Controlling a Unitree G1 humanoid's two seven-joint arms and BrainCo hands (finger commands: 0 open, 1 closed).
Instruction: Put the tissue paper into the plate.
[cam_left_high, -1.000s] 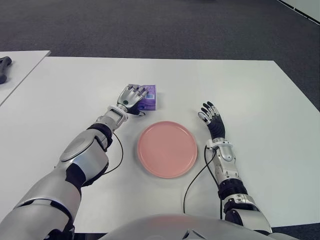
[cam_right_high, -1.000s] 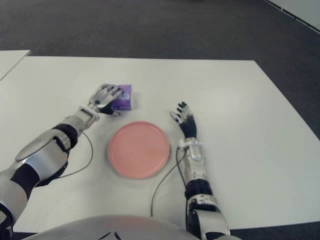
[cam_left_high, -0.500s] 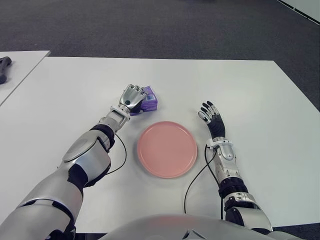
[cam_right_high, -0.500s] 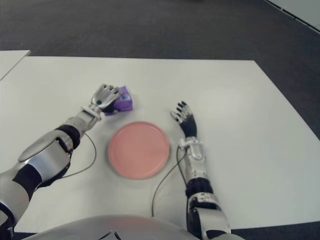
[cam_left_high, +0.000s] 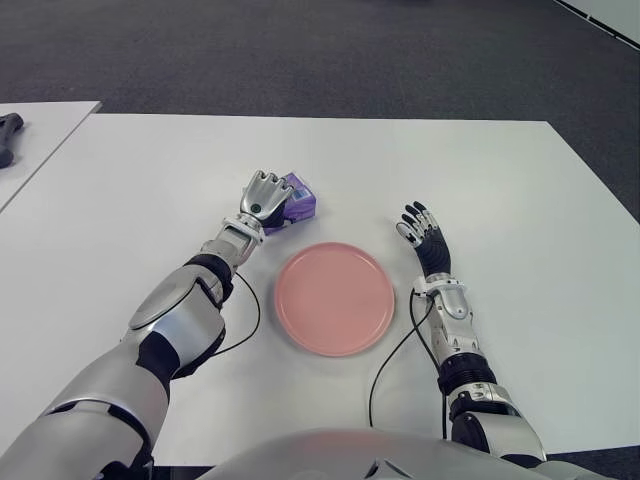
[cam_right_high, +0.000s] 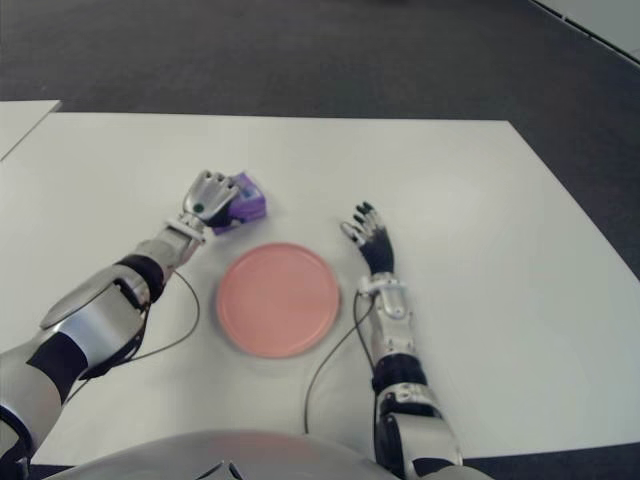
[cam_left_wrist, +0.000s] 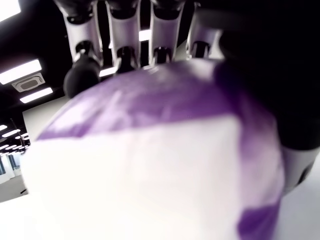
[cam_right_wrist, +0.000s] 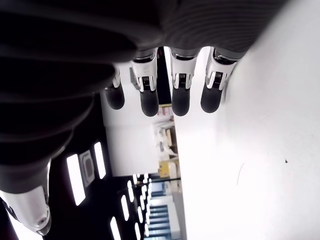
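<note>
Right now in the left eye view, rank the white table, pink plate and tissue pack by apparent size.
1. White table
2. Pink plate
3. Tissue pack, partly hidden by the left hand that grasps it, yet clearly smallest.

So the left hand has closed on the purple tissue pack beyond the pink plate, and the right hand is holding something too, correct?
Not quite. The left hand does grip the tissue pack beyond the pink plate, but the right hand holds nothing. The right wrist view shows its fingers relaxed and empty.
</note>
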